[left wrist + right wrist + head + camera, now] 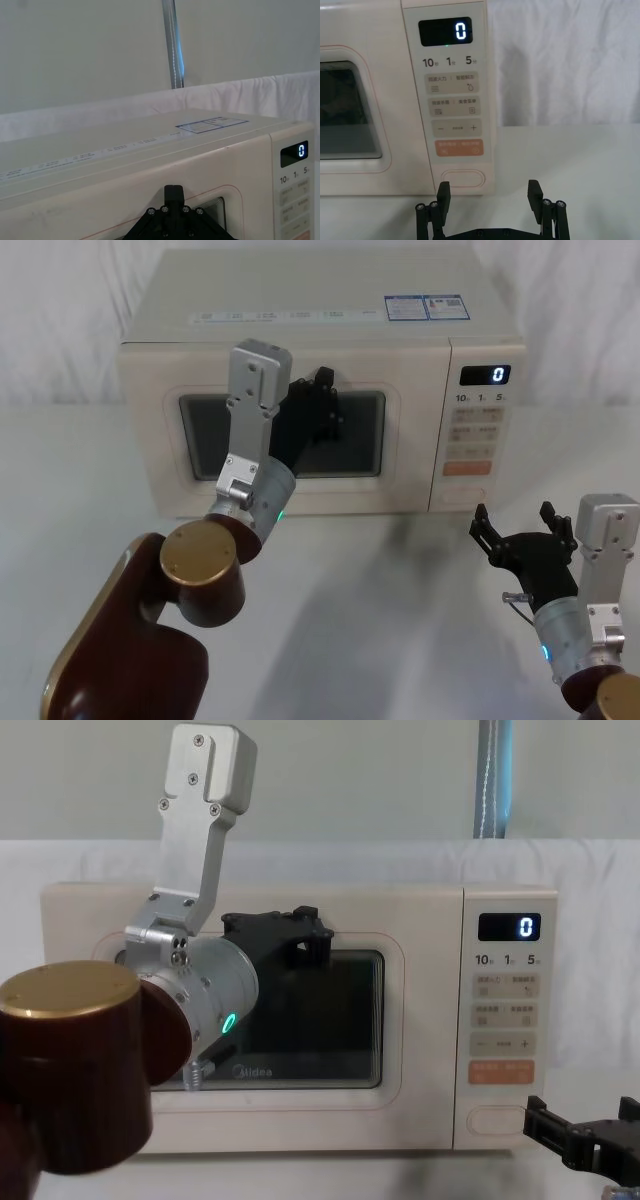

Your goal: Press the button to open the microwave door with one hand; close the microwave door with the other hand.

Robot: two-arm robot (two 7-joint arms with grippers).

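Your right gripper (pixel 490 192) hovers with jaws released before the button (pixel 463 178); your left gripper (pixel 318 400), jaws unclear, fronts the shut microwave door (pixel 290 495).

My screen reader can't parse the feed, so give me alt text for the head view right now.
A cream microwave sits on the white table with the microwave door shut, and the left gripper is raised in front of its dark window. The right gripper hovers open low in front of the control panel, just short of the button; the display reads 0.
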